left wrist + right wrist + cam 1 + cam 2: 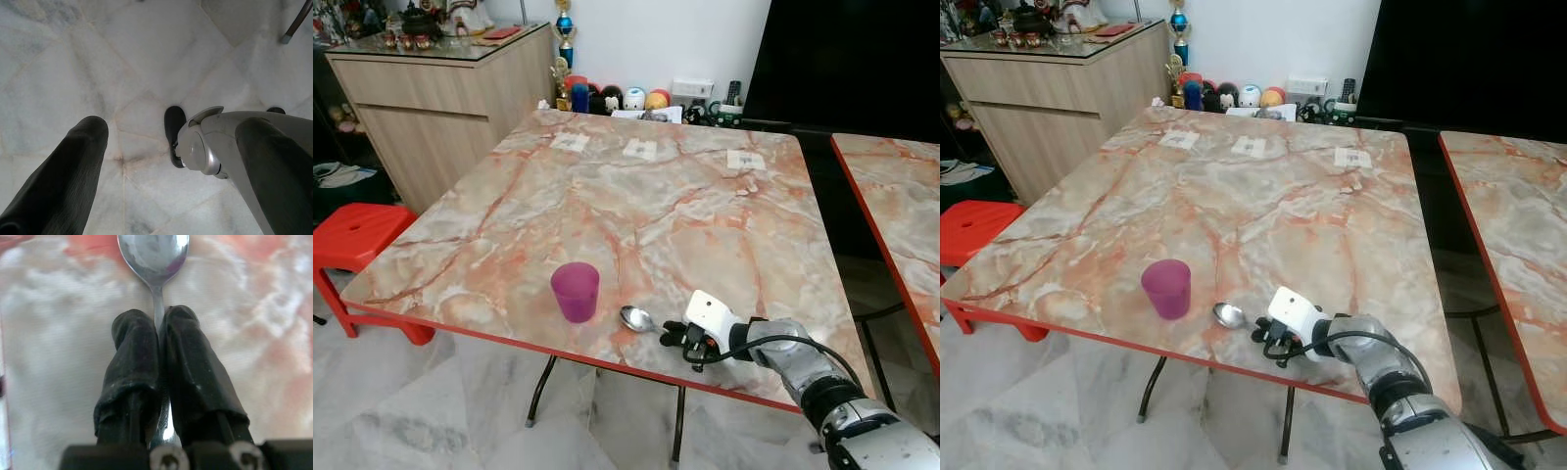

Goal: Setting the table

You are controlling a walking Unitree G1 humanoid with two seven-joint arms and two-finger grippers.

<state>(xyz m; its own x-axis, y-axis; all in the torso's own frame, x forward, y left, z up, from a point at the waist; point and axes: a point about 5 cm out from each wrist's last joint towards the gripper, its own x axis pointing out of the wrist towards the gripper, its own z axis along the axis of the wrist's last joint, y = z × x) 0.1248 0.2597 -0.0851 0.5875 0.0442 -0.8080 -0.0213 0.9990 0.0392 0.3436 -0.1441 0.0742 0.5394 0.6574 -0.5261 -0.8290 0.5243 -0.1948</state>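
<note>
A steel spoon (635, 318) lies low over the marble table (646, 206) near its front edge, bowl pointing left. My right gripper (674, 335) is shut on the spoon's handle; in the right wrist view the two black fingers (142, 367) pinch the handle, with the spoon bowl (153, 253) sticking out past them. A purple plastic cup (576, 291) stands upright just left of the spoon. My left gripper (166, 147) hangs beside the robot's leg above the floor, its fingers wide apart.
A red stool (357, 235) stands at the table's left. A wooden sideboard (440, 98) is at the back left, and small toys and cups (612, 98) line the wall behind. A second marble table (901, 215) stands to the right across a gap.
</note>
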